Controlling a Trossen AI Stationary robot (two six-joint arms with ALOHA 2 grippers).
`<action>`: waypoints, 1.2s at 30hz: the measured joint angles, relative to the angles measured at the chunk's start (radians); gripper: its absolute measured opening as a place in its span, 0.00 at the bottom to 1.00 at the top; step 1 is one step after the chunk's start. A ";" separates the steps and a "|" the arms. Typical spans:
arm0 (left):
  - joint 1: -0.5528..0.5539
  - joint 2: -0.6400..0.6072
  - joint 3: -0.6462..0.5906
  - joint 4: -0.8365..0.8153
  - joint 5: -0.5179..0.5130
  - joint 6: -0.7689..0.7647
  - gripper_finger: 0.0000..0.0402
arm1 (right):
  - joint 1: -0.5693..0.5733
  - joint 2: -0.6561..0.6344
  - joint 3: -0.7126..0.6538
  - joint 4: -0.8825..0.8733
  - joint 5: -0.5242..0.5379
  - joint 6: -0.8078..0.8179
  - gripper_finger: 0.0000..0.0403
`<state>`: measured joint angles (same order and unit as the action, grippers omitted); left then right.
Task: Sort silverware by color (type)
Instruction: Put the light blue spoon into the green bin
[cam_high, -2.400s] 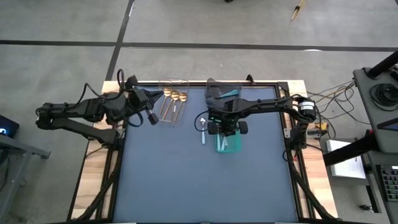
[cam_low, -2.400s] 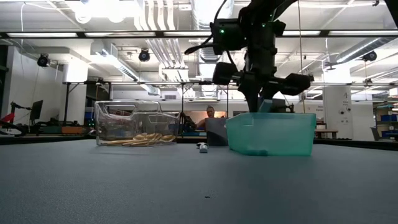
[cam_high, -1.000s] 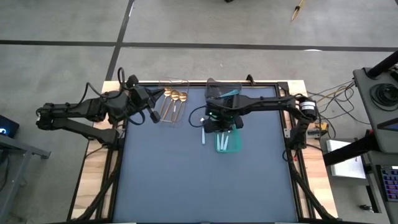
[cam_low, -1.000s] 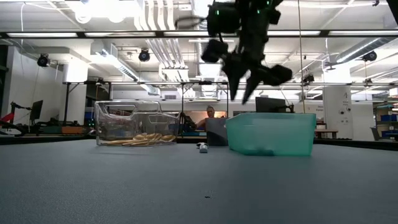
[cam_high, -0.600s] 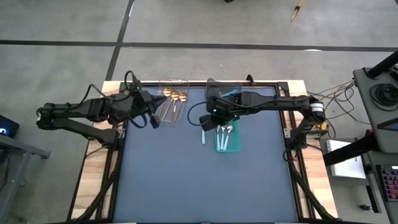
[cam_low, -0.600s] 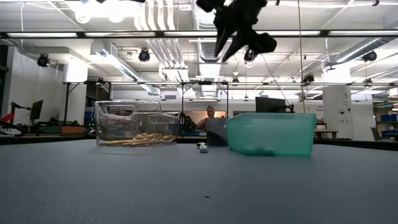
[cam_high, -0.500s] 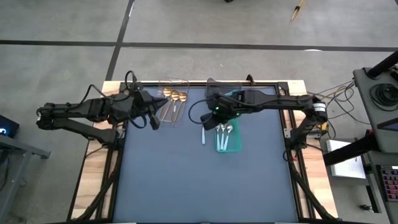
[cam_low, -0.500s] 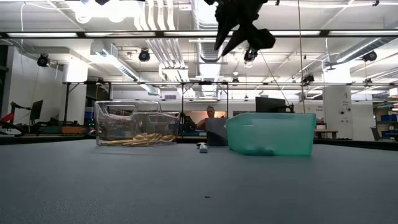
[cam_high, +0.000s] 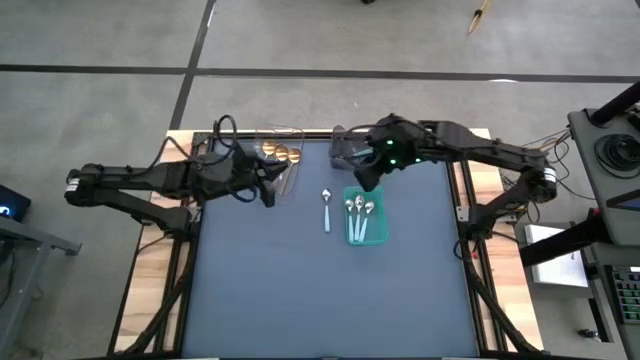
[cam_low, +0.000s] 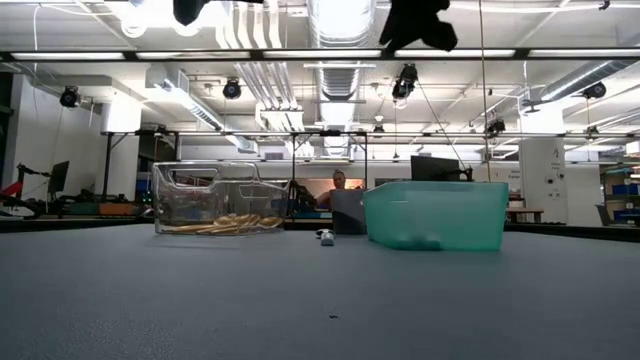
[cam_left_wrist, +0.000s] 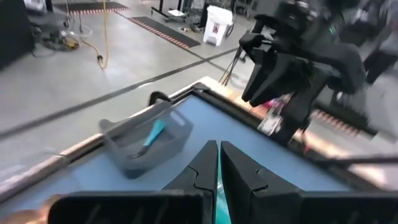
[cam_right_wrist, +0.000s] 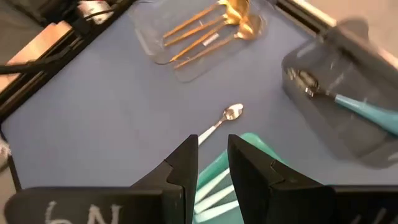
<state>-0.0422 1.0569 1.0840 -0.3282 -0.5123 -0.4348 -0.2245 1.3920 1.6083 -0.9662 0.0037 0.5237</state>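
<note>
Clear bin (cam_high: 280, 168), grey bin (cam_high: 347, 148), teal bin (cam_high: 362, 222)

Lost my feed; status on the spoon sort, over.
Left claw shut, by clear bin. Right claw empty, above teal bin. One blue-handled spoon loose on mat. Nothing blocking.

- All-gold metal spoons (cam_right_wrist: 214, 28) in clear plastic bin (cam_high: 281, 172), far left.
- Silver-bowled spoon with light-blue handle (cam_high: 326, 207) on dark blue-grey table mat (cam_high: 320, 290).
- Matching spoons (cam_high: 359, 212) in translucent teal bin (cam_low: 435, 214).
- Dark-bowled, teal-handled spoon (cam_right_wrist: 348, 102) in grey bin (cam_right_wrist: 348, 124), far middle.
</note>
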 joint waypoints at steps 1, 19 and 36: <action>0.000 0.017 0.000 0.030 0.000 -0.029 0.00 | 0.000 -0.018 -0.004 -0.002 -0.001 -0.026 0.19; -0.047 0.291 0.000 0.098 0.159 -0.725 0.00 | 0.001 -0.162 -0.010 -0.069 -0.002 -0.328 0.19; -0.051 0.560 0.162 -0.005 0.209 -0.888 0.00 | -0.001 -0.162 -0.015 -0.124 -0.002 -0.438 0.19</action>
<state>-0.0928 1.6173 1.2461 -0.3331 -0.3035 -1.3230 -0.2255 1.2301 1.5929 -1.0904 0.0018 0.0854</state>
